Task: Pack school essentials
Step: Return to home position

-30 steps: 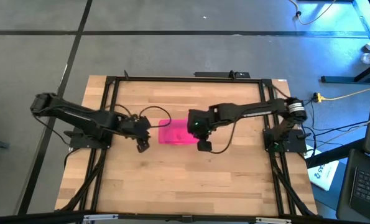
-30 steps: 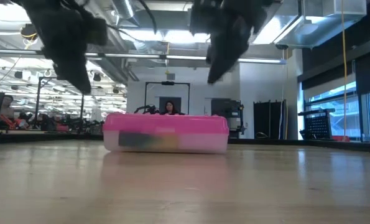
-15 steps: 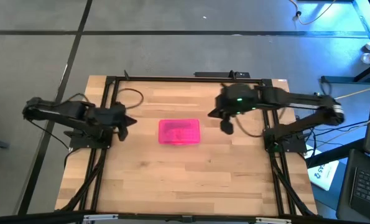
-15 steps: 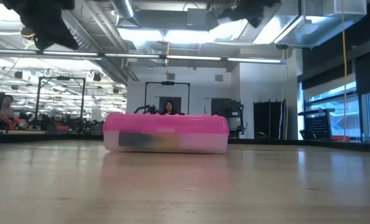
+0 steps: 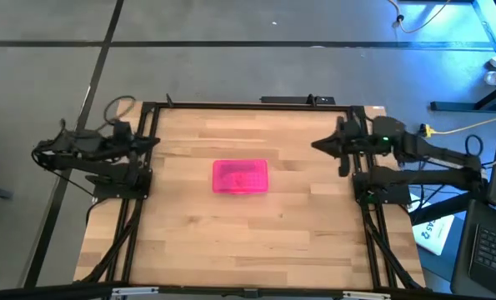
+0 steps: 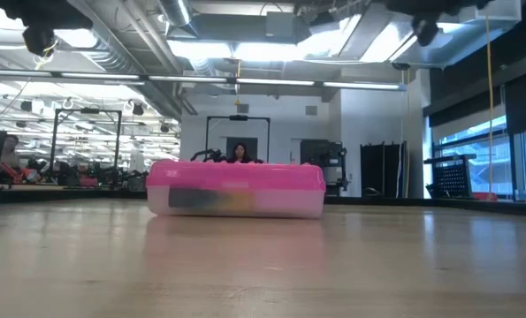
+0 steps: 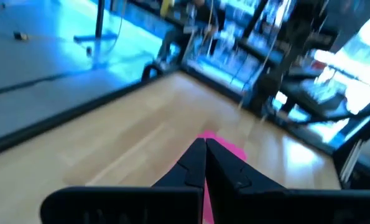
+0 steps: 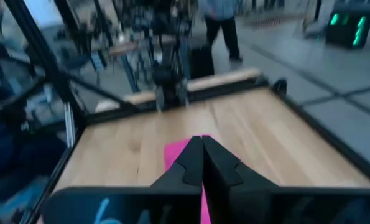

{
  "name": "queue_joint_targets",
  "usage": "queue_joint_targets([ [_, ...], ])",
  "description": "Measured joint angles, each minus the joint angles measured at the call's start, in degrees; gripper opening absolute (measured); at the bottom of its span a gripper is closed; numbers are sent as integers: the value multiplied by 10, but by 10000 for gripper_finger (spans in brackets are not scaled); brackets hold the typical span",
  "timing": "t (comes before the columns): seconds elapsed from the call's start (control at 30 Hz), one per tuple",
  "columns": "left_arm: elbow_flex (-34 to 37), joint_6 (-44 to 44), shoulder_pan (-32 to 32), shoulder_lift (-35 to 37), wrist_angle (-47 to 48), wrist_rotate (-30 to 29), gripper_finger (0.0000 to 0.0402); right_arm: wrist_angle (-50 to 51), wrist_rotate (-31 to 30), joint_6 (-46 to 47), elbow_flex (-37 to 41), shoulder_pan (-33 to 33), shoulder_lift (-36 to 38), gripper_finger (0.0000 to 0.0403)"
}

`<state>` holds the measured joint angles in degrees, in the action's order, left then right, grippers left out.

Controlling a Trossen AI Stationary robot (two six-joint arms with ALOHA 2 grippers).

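A clear plastic box with a bright pink lid (image 5: 240, 177) rests flat on the wooden table's middle. In the low view, dark and yellowish things (image 6: 211, 200) show through its wall; I cannot tell which school essentials they are. My left gripper (image 5: 154, 140) hangs shut over the table's left edge, pointing toward the box. My right gripper (image 5: 316, 144) hangs shut near the right edge, also pointing at the box. Both wrist views show shut fingertips, left (image 7: 204, 147) and right (image 8: 201, 143), with the pink lid beyond them (image 7: 233, 149) (image 8: 175, 155).
A black metal frame (image 5: 248, 106) runs round the table's far edge and both sides, with the arms' bases on it. Bare wood (image 5: 248, 242) lies all round the box. A person (image 8: 219, 12) stands in the room beyond the table.
Both grippers have drawn back from above the box. The left went toward the table's left edge and the right toward the right edge. Both rose and tipped from pointing down to nearly level. The box has kept its place.
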<state>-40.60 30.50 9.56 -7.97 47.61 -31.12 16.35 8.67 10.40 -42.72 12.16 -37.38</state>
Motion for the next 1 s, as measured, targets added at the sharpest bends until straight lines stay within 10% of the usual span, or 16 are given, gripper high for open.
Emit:
queue_joint_targets([
  [0.77, 127, 9, 0, 78, -120, -12, 0, -85, -19, 24, 192, 27, 370, 0],
  [1.0, 200, -8, 0, 78, -234, 5, 0, -75, -26, 17, 203, 27, 366, 0],
])
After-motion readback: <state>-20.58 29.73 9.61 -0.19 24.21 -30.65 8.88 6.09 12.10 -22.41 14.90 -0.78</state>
